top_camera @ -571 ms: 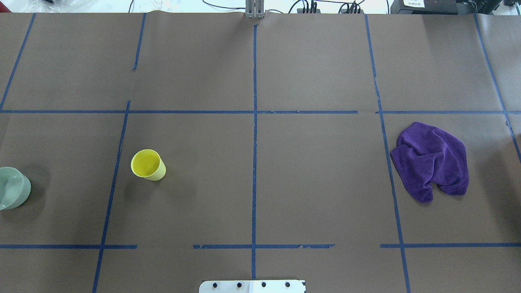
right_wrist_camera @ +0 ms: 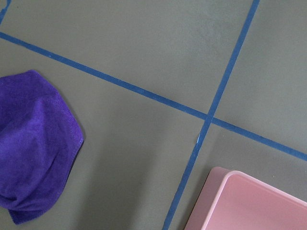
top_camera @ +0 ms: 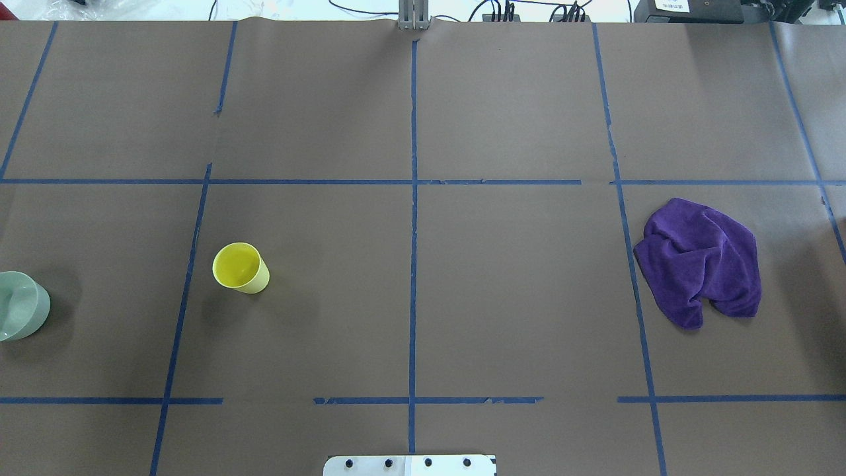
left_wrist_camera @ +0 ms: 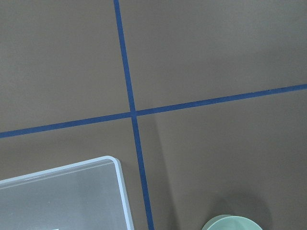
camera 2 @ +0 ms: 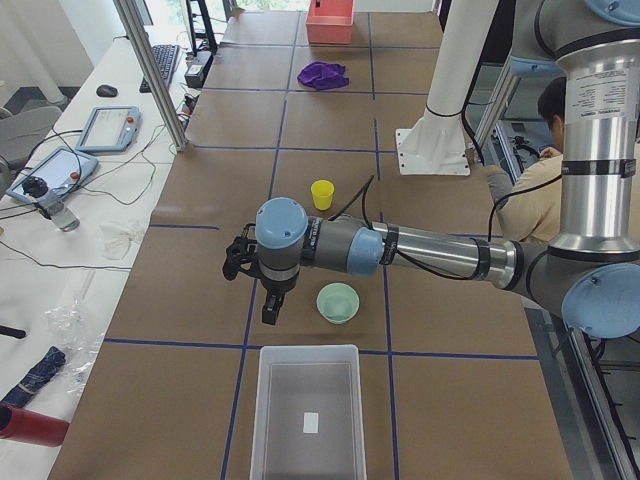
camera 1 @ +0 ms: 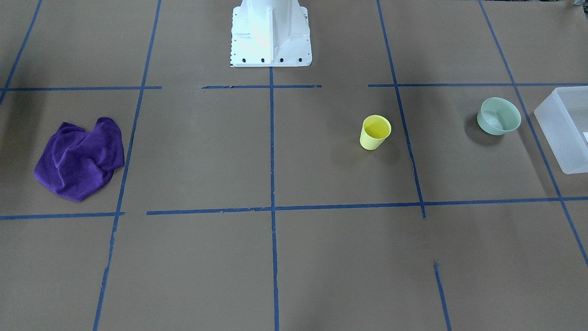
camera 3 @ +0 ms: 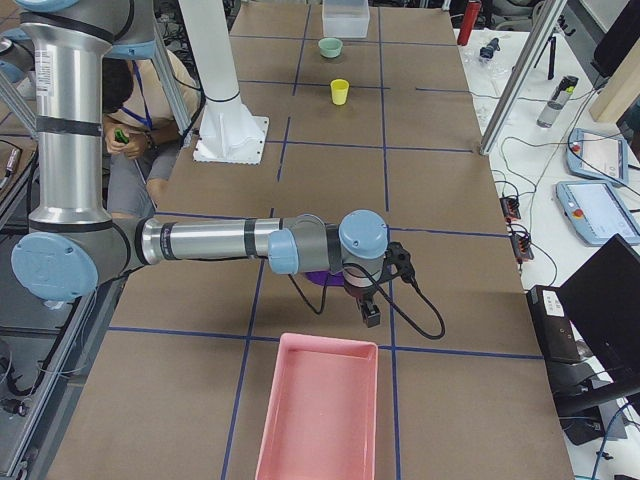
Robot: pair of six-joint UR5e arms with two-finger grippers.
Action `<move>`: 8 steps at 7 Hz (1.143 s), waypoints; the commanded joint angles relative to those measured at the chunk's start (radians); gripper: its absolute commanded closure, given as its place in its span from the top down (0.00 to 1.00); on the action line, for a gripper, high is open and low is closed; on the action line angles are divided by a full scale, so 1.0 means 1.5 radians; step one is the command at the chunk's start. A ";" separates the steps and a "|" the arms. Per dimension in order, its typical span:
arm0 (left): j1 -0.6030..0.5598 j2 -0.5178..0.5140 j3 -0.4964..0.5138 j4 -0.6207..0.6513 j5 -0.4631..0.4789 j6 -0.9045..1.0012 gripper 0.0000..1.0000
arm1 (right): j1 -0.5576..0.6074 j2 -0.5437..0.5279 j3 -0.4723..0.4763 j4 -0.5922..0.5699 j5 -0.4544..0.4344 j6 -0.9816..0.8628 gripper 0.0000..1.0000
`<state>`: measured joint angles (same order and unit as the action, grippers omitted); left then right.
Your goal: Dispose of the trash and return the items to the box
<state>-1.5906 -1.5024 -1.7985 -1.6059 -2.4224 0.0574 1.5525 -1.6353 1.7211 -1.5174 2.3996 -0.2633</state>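
Observation:
The pale yellow cup (top_camera: 240, 267) stands upright on the brown table; it also shows in the front view (camera 1: 375, 132). The mint-green bowl (camera 1: 498, 116) sits beside the frosted-white box (camera 1: 567, 128); the box (camera 2: 305, 410) holds a small white slip. My left gripper (camera 2: 269, 308) shows only in the exterior left view, hanging above the table next to the bowl (camera 2: 338, 302) and just beyond the box; I cannot tell if it is open. My right gripper (camera 3: 371, 316) shows only in the exterior right view, above the table by the pink tray (camera 3: 318, 410); I cannot tell its state.
A crumpled purple cloth (top_camera: 700, 261) lies on the robot's right side, also in the right wrist view (right_wrist_camera: 33, 143) near the pink tray's corner (right_wrist_camera: 249, 201). The white post stands at the middle of the table's robot-side edge. Blue tape lines grid the surface.

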 commanded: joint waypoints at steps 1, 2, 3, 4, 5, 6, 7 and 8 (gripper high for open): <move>0.004 -0.027 0.013 0.001 -0.002 -0.035 1.00 | -0.001 0.001 -0.002 0.000 0.000 0.006 1.00; 0.003 -0.032 0.001 -0.002 -0.015 -0.059 1.00 | -0.001 0.003 -0.002 0.000 0.004 0.009 1.00; 0.004 -0.022 -0.008 -0.010 -0.027 -0.053 1.00 | -0.001 0.004 0.001 0.001 0.023 0.039 1.00; 0.004 -0.006 -0.012 -0.034 -0.137 -0.058 1.00 | -0.006 0.008 0.002 0.002 0.025 0.074 1.00; 0.019 -0.010 -0.019 -0.091 -0.117 -0.072 1.00 | -0.007 0.009 0.003 0.002 0.025 0.076 1.00; 0.097 -0.020 -0.056 -0.110 -0.074 -0.214 1.00 | -0.009 0.009 0.006 0.002 0.026 0.109 1.00; 0.194 -0.024 -0.117 -0.126 -0.001 -0.334 1.00 | -0.023 0.010 0.015 0.007 0.025 0.181 1.00; 0.276 -0.048 -0.137 -0.146 0.009 -0.435 1.00 | -0.036 0.010 0.015 0.032 0.022 0.193 1.00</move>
<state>-1.3226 -1.5445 -1.9490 -1.7896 -2.4574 -0.4079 1.5192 -1.6206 1.7395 -1.4995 2.4367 -0.0245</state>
